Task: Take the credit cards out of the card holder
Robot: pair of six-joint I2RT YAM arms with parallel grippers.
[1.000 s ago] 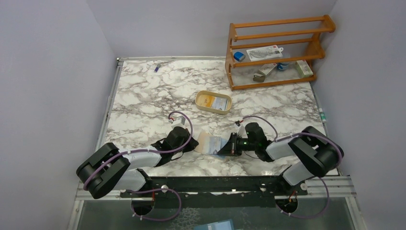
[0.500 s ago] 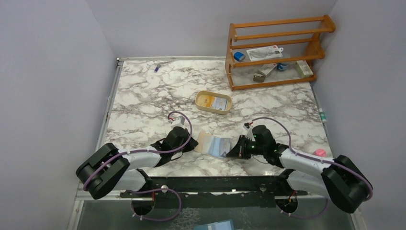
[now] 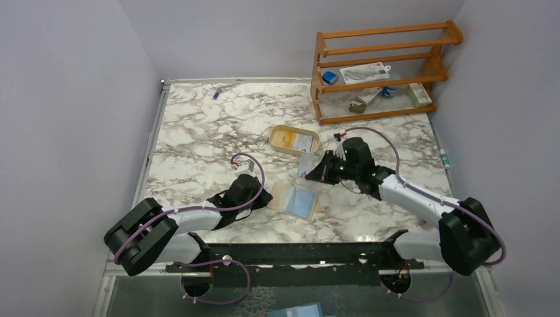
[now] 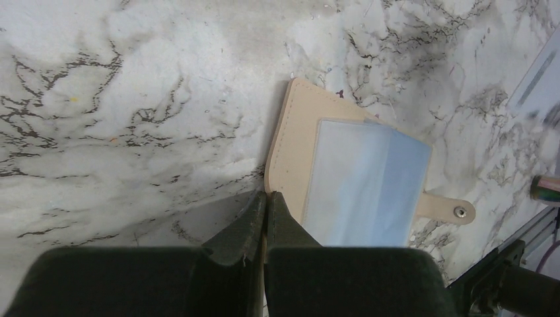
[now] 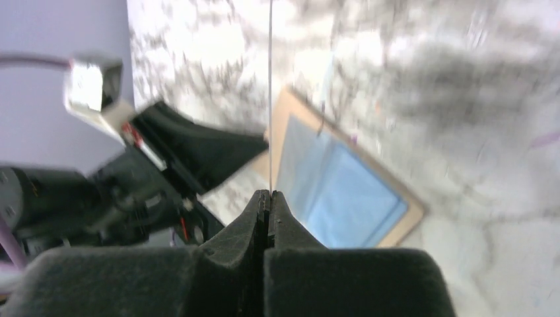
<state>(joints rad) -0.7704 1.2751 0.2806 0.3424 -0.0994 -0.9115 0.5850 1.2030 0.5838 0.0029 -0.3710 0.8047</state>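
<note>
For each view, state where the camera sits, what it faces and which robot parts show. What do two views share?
Top external: above and behind, looking down on the table; both arms show.
Left wrist: on that wrist, facing the open card holder; its shut jaws pinch the edge.
Right wrist: on that wrist, facing the table; its jaws grip a credit card edge-on.
All share the card holder.

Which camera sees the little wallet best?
The left wrist camera: the card holder lies open and sharp, snap tab showing. From the top it looks tiny; the right wrist view blurs it.
</note>
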